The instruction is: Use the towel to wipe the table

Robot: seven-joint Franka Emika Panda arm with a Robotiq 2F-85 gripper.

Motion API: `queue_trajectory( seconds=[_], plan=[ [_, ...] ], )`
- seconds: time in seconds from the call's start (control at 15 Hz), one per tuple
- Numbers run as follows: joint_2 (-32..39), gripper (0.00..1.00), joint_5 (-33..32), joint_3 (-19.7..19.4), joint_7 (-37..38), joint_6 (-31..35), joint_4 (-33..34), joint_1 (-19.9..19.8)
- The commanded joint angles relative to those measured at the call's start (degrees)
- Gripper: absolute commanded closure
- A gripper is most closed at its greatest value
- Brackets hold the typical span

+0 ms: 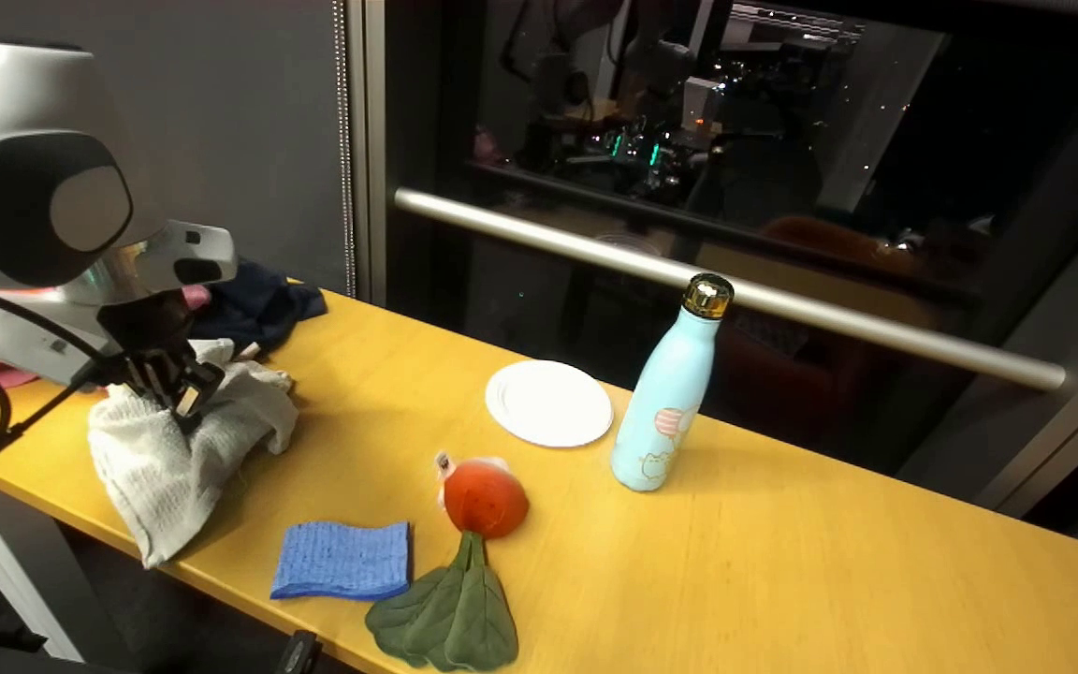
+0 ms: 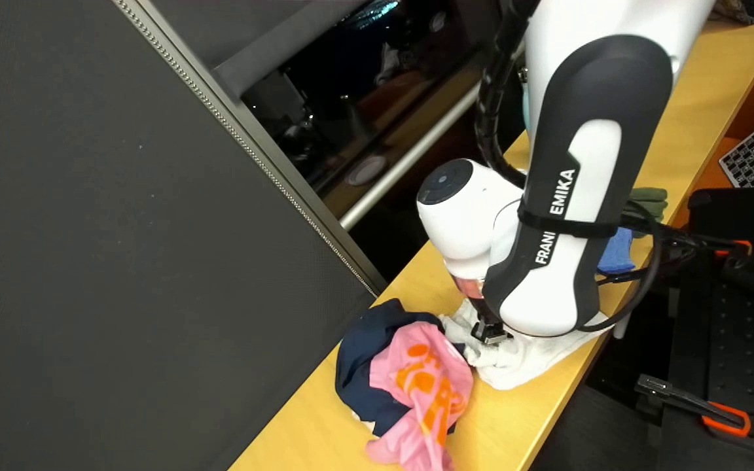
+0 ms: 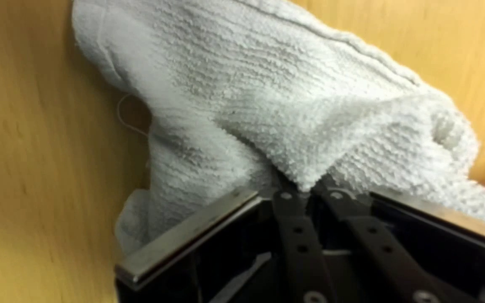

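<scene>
The white towel (image 1: 160,468) lies crumpled on the yellow table (image 1: 782,562), with one corner hanging over the table's front edge. It also shows in an exterior view (image 2: 521,363), partly behind the arm, and fills much of the wrist view (image 3: 267,84). My gripper (image 3: 305,193) is shut on a raised fold of the towel, which is pinched between the fingertips. In both exterior views the gripper (image 1: 185,398) (image 2: 491,335) points down into the towel. The lower ends of the fingers are hidden by the cloth.
A blue cloth (image 1: 342,560), a red and green plush vegetable (image 1: 485,501), a white plate (image 1: 548,402) and a light blue bottle (image 1: 665,402) stand or lie along the table. A dark blue cloth (image 2: 367,356) and a pink cloth (image 2: 423,383) lie beside the towel. A window wall borders the back.
</scene>
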Motion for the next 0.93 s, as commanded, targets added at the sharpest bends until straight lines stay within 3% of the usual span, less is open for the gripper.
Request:
queue_trajectory(
  seconds=[0.0,0.6,0.87],
  plan=[
    [-3.3,0.98,0.9,0.1,-3.2,0.1,-6.6,-2.3],
    [0.5,0.98,-1.6,-10.7,0.0,-0.3,-5.0,-3.6],
    [4.7,0.98,-3.8,-17.9,4.8,0.7,-2.2,-1.2]
  ],
)
